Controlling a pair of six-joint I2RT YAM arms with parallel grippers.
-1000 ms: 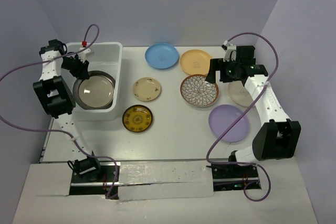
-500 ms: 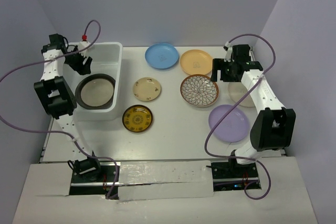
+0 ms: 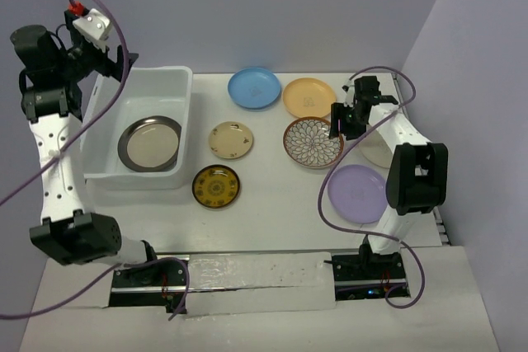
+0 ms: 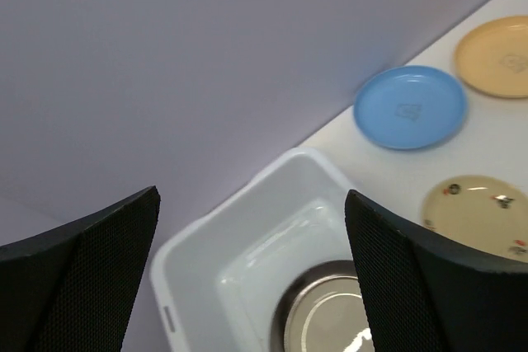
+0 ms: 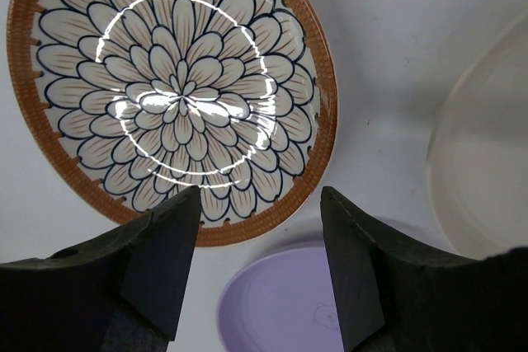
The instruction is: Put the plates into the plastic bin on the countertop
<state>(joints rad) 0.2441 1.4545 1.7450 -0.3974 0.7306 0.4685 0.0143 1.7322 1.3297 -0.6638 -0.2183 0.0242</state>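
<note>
Right wrist: cream plate [image 5: 487,154] half cropped

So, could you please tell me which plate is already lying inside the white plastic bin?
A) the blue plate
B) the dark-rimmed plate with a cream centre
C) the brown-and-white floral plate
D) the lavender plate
B: the top view shows the dark-rimmed plate with a cream centre lying flat on the floor of the white plastic bin, and it is the only plate inside.

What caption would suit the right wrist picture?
Right tool open over the floral plate, lavender plate and cream plate nearby.
</note>
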